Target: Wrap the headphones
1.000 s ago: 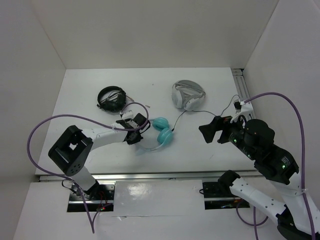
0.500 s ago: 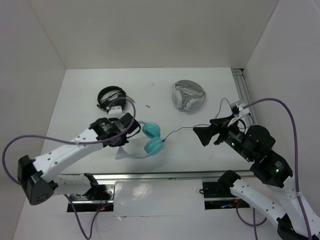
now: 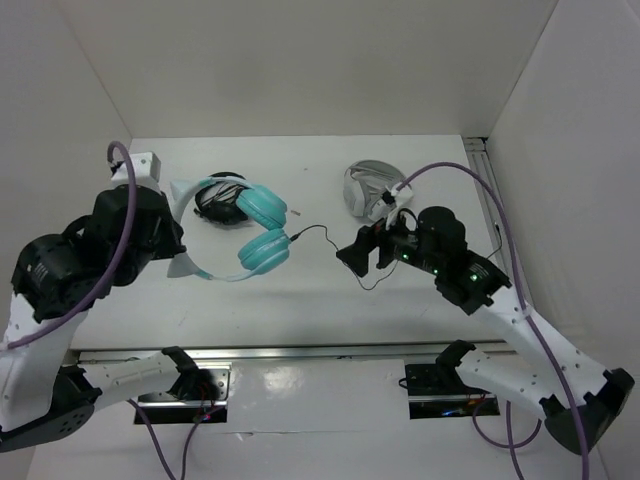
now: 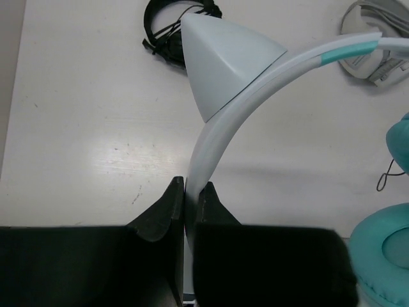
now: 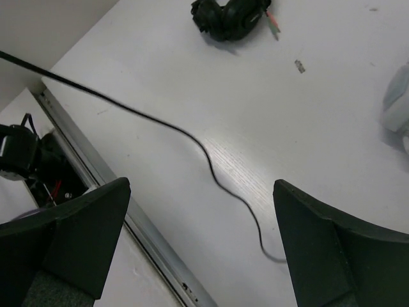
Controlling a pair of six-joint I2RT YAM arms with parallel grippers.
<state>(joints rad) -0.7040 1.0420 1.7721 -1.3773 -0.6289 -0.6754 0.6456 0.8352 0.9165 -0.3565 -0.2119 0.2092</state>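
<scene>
Over the table (image 3: 300, 180) at left, the left end effector (image 4: 185, 192) clamps the headphones (image 3: 262, 228) by the headband (image 4: 223, 121), presumably offering the cable (image 5: 209, 163) to the wide-open right end effector (image 5: 201, 224).

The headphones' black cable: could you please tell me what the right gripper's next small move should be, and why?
Probably lower the right gripper and close it on the black cable. Its jaws stand open with the cable hanging in the air between them, while the left gripper is shut on the headband of the headphones, holding them above the table.
</scene>
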